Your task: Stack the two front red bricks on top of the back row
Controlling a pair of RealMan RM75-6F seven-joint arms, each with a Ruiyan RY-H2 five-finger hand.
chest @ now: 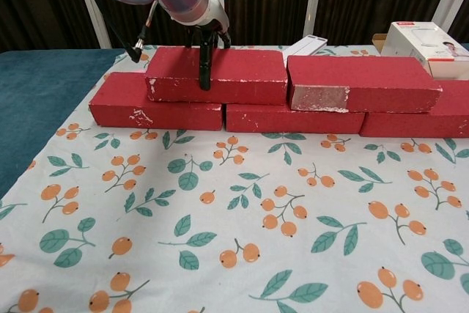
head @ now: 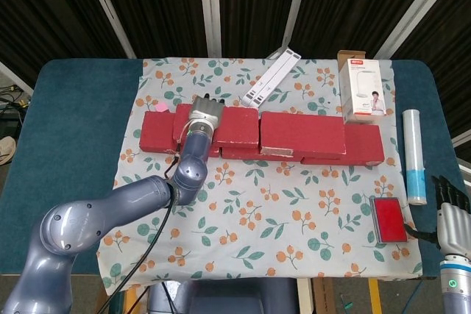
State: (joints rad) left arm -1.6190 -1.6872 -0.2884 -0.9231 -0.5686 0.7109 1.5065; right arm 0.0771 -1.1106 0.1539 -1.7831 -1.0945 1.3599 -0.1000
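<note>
Three red bricks form the bottom row point(chest: 154, 112) across the floral cloth. Two more red bricks lie on top of it. My left hand point(chest: 205, 34) grips the upper left brick point(chest: 245, 75), with one finger down its front face and the others behind it. In the head view the same hand point(head: 204, 113) covers that brick's point(head: 235, 127) left part. The upper right brick point(chest: 363, 82) sits close beside it with a narrow gap between them. My right hand point(head: 452, 207) rests at the table's near right corner, fingers extended, holding nothing.
A long white box point(head: 271, 79) lies behind the bricks, and a white product carton point(head: 360, 90) stands at the back right. A white and blue tube point(head: 414, 156) lies along the right edge. A small red box point(head: 388, 220) sits beside my right hand.
</note>
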